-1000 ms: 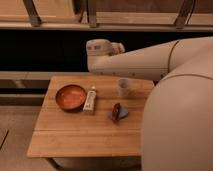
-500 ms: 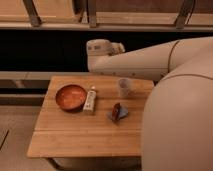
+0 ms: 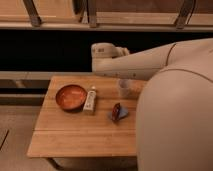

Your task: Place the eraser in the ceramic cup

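Observation:
The ceramic cup (image 3: 124,88), small and pale, stands upright near the far right part of the wooden table (image 3: 80,135). The eraser is out of view. My pale arm (image 3: 150,62) reaches in from the right and crosses above the table's far edge, just behind the cup. My gripper itself is in view, at the end of the arm, and it is shut. Whether it holds anything cannot be seen.
A wide orange-brown bowl (image 3: 71,96) sits at the table's far left. A white oblong labelled item (image 3: 90,99) lies beside it. A reddish-brown piece on blue (image 3: 117,111) lies in front of the cup. My bulky body (image 3: 175,125) covers the table's right side.

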Robot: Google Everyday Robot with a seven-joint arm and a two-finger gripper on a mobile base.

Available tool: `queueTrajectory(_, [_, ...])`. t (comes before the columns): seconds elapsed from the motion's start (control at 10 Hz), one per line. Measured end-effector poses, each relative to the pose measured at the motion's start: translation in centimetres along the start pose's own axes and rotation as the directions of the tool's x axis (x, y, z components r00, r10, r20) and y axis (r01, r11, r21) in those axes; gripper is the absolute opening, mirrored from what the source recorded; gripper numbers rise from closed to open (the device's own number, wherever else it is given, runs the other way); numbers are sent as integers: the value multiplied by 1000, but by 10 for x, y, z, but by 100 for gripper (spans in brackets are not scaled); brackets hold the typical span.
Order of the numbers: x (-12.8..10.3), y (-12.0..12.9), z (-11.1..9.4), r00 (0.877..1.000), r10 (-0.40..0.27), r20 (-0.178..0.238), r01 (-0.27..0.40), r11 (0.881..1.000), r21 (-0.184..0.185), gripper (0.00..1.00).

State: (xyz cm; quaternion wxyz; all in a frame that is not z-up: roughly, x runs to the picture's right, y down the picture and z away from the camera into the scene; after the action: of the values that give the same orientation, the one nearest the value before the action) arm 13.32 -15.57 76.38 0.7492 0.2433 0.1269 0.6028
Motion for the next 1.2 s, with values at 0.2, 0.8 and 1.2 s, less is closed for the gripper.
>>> queueTrajectory(0.2, [41, -30, 40, 992, -16, -126, 28, 996, 89, 0])
queueTrajectory(0.8, [9, -1, 69, 986, -12, -169, 28, 995, 93, 0])
queueTrajectory(1.2, [13, 43, 68, 982, -26, -185, 26, 1000, -2, 0])
